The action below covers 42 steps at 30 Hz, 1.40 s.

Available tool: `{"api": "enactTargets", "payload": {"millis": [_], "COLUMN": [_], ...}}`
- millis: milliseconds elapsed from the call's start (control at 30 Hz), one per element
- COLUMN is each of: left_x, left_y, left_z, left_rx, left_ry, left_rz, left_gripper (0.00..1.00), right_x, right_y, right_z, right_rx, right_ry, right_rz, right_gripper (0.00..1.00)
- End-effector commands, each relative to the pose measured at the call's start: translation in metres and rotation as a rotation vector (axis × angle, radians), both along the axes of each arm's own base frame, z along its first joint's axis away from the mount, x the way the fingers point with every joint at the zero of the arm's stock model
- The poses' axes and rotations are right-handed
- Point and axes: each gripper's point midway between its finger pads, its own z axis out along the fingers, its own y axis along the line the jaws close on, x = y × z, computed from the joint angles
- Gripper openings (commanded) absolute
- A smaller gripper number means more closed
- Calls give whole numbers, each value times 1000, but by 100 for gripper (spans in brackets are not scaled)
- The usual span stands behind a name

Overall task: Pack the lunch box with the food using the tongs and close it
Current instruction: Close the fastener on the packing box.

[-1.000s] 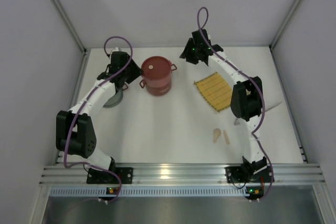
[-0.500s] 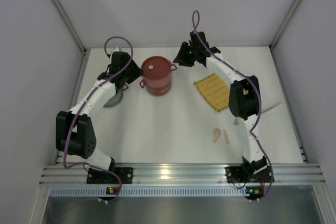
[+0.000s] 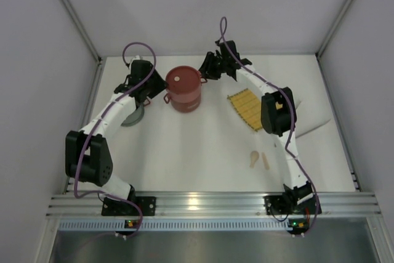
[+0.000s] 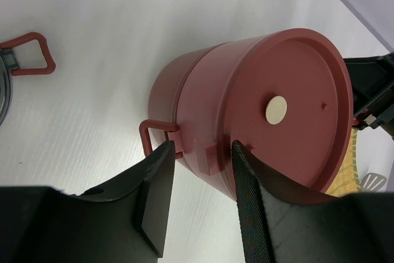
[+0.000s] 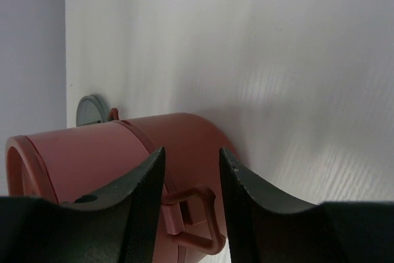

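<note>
Dark-red lunch box (image 3: 183, 88) sits lidded on the bench (image 3: 203, 146), upper middle of the top view. Left fingers (image 4: 155, 204) are apart by one handle (image 4: 149, 137). Right fingers (image 5: 140, 204) are apart too, other handle (image 5: 196, 214) showing between them.

White tabletop (image 3: 203, 146), pale lilac-grey panel walls (image 3: 184, 4) on three sides, aluminium rail (image 3: 209, 202) along near edge, soft even light
</note>
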Motion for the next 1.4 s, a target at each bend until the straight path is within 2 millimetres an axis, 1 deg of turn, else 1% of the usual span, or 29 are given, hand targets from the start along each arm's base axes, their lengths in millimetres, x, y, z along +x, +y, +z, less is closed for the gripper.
{"api": "enactTargets", "payload": {"millis": [0, 100, 133, 167, 200, 233, 267, 300, 333, 367, 400, 433, 467, 500, 533, 567, 633, 667, 733, 767, 833, 867, 933, 967, 1067, 1133, 1267, 1333, 1367], "left_x": [6, 10, 11, 13, 13, 14, 16, 17, 17, 18, 20, 20, 20, 20, 21, 21, 22, 23, 23, 23, 24, 24, 25, 26, 28, 31, 34, 35, 33], "left_y": [-2, -2, -2, -3, -3, -3, -4, -4, -4, -4, -4, -4, -4, -4, -4, -4, -5, -5, -5, -4, -1, 1, 4, 8, 16, 16, 22, 28, 33], "left_z": [23, 22, 22, 22, 23, 23, 24, 25, 25, 24, 26, 25, 24, 23, 25, 24, 23, 22, 21, 20, 19, 18, 19, 22, 30, 35, 49, 53, 54], "left_rx": [0, 4, 5, 5, 7, 8, 8, 9, 9, 11, 11, 13, 15, 17, 17, 19, 18, 20, 22, 24, 38, 43, 53, 64, 67, 55, 43, 48, 55], "left_ry": [-52, -50, -49, -49, -47, -48, -49, -51, -49, -47, -50, -45, -43, -38, -41, -39, -38, -34, -33, -32, -35, -34, -46, -58, -100, -142, -188, -204, -201], "left_rz": [-3, -4, -5, -5, -6, -7, -7, -8, -8, -9, -7, -8, -9, -9, -10, -11, -12, -13, -12, -10, 5, 12, 26, 46, 88, 102, 147, 186, 211], "left_gripper": [47, 47, 47, 47, 47, 47, 47, 47, 47, 47, 47, 47, 47, 47, 47, 47, 47, 47, 47, 47, 47, 47, 47, 47, 48, 48, 49, 49, 49], "right_x": [11, 2, -4, -6, -9, -16, -20, -23, -30, -33, -36, -43, -46, -49, -57, -58, -66, -67, -70, -67, -68, -64, -64, -59, -59, -64, -81, -92, -96], "right_y": [13, 14, 12, 10, 9, 6, 5, 4, 2, 0, -1, -2, -2, -3, -4, -4, -9, -10, -16, -20, -26, -31, -38, -47, -65, -71, -66, -64, -61], "right_z": [31, 25, 13, 18, 14, 2, 7, 6, -6, 4, 4, -5, 1, 2, -6, 5, 0, 8, 6, 10, 8, 13, 12, 15, 14, 12, 18, 12, 19], "right_rx": [104, 100, 81, 79, 70, 58, 63, 61, 50, 56, 57, 49, 54, 56, 49, 57, 48, 46, 29, 13, -7, -22, -43, -73, -149, -183, -208, -214, -198], "right_ry": [-96, -81, -66, -73, -76, -47, -56, -57, -40, -60, -65, -47, -55, -55, -36, -65, -53, -73, -68, -84, -72, -87, -69, -77, -43, -23, -23, -13, -32], "right_rz": [68, 101, 110, 111, 118, 120, 128, 131, 134, 137, 138, 142, 149, 152, 155, 155, 146, 138, 119, 89, 56, 19, -29, -83, -172, -184, -157, -133, -123], "right_gripper": [39, 33, 32, 31, 31, 30, 28, 28, 28, 27, 27, 27, 26, 25, 25, 25, 25, 25, 25, 25, 22, 20, 19, 17, 17, 17, 15, 15, 15]}}
